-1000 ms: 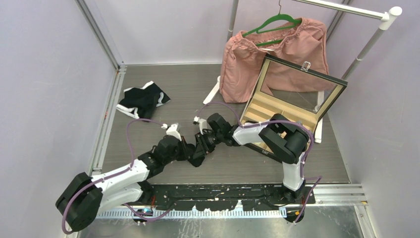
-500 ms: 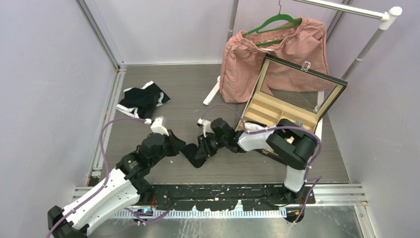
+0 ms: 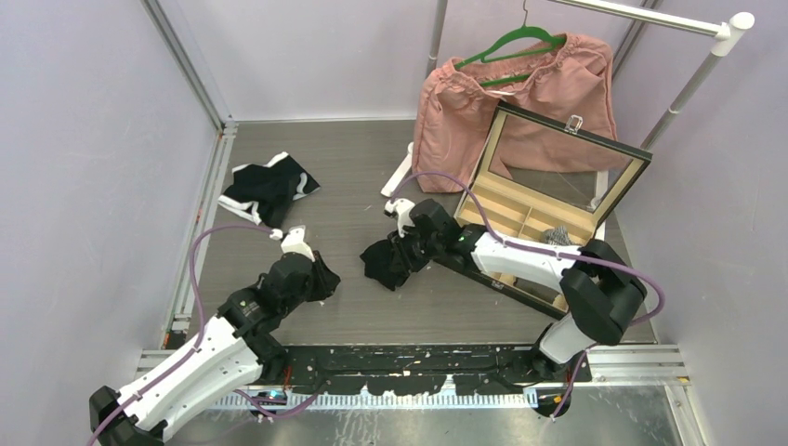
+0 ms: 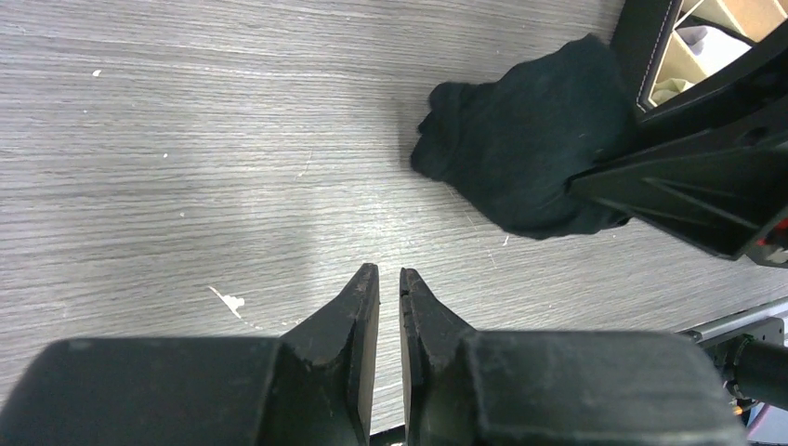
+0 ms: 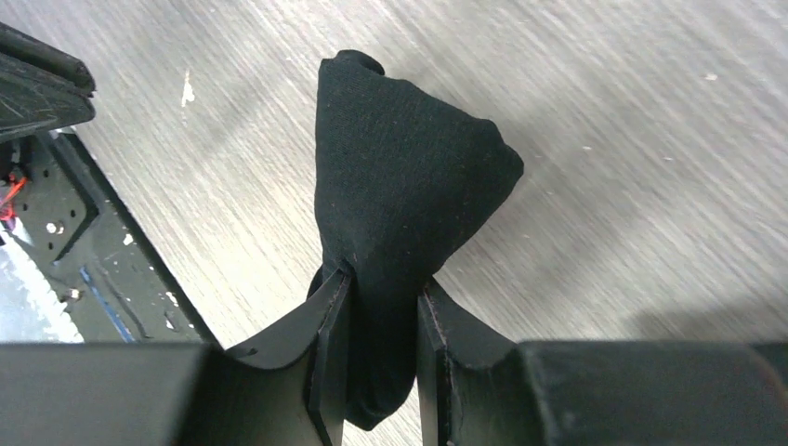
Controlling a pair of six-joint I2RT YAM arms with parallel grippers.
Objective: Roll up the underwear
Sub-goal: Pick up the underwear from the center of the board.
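Underwear bundle (image 3: 388, 263) at centre of table (image 3: 353, 177), between left tool (image 3: 323, 279) and open case (image 3: 548, 218) on its right. Second underwear pile (image 3: 268, 189) far left; hanging garment (image 3: 520, 102) behind case.

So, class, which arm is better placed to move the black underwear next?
Right, probably: its claw grips the black underwear beside the box; the left claw is empty and apart from it.
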